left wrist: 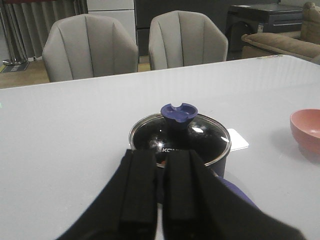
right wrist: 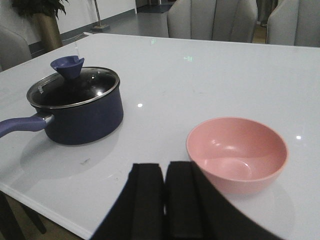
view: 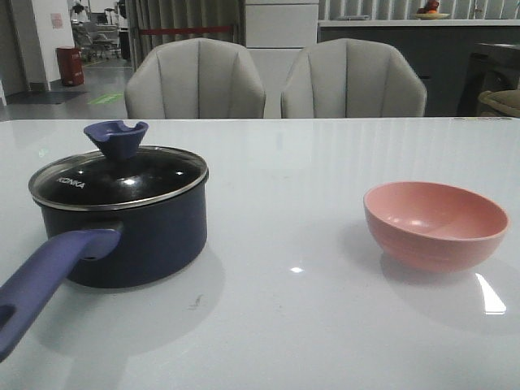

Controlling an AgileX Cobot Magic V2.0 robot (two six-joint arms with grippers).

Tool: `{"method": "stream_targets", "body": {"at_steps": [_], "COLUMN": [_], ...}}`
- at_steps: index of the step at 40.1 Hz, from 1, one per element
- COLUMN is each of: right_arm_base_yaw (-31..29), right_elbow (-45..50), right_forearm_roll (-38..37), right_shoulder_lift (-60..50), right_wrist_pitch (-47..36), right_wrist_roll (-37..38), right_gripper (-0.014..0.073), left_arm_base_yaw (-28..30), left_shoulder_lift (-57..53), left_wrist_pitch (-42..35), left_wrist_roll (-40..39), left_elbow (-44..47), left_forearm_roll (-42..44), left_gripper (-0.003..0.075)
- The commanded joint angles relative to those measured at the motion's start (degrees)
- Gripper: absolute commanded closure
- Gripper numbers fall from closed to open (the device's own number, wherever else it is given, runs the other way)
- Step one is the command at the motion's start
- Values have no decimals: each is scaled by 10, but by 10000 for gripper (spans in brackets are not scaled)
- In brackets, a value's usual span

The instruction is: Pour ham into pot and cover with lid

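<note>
The dark navy pot (view: 134,236) stands at the left of the table, its purple-blue handle (view: 45,280) pointing toward the front edge. The glass lid (view: 122,180) with the blue knob (view: 116,138) sits on it. No ham shows; the pot's inside is hidden. The pink bowl (view: 436,223) at the right looks empty. Neither gripper shows in the front view. My left gripper (left wrist: 161,159) is shut and empty, held above the pot's (left wrist: 222,160) near side. My right gripper (right wrist: 164,170) is shut and empty, beside the bowl (right wrist: 236,152) above the table's front edge.
Two grey chairs (view: 195,80) (view: 352,80) stand behind the white table (view: 284,162). White glare lies on the table beside the pot in the left wrist view. The table's front edge (right wrist: 50,212) shows in the right wrist view.
</note>
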Motion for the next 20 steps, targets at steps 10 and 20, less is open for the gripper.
{"method": "stream_targets", "body": {"at_steps": [10,20], "right_arm_base_yaw": [0,0], "right_elbow": [-15,-15], "right_forearm_roll": [1,1], "right_shoulder_lift": [5,5], "right_wrist_pitch": [-46,-46], "right_wrist_roll": [-5,-5], "right_gripper": [447,447], "left_arm_base_yaw": [2,90], "left_shoulder_lift": [1,1], "left_wrist_pitch": [-89,-172], "left_wrist_roll": [0,-53], "left_elbow": [1,85], "left_forearm_roll": [8,38], "left_gripper": [589,589]}}
